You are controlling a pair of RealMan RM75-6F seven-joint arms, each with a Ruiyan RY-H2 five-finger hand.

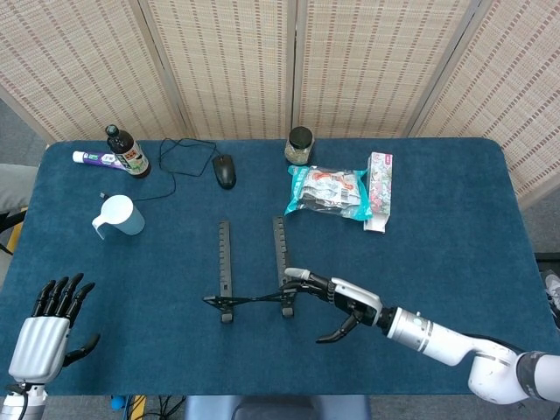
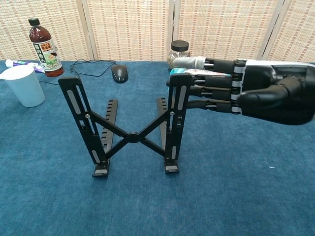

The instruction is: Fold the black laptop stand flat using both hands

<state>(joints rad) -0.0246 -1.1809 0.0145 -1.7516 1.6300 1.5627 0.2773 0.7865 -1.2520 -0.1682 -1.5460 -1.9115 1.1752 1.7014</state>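
A black laptop stand (image 2: 129, 129) is set near the middle of the blue worktop (image 1: 455, 262), toward its front edge. Its two upper arms are raised upright on a crossed brace, while the two notched base rails lie flat on the cloth behind them. The right hand (image 2: 246, 91) is stretched out flat with fingers extended, their tips touching the top of the right upright arm; nothing is gripped. The left hand (image 1: 48, 319) is seen at the front left corner of the worktop, fingers spread apart and holding nothing.

Toward the back edge, a black mouse (image 1: 225, 170) with its cable and a dark-lidded jar (image 1: 299, 145) are placed. Snack packets (image 1: 331, 191) lie just right of the jar. Near the back left corner stand a dark bottle (image 1: 127, 151) and a tube (image 1: 92, 158), with a pale blue cup (image 1: 118, 215) further forward.
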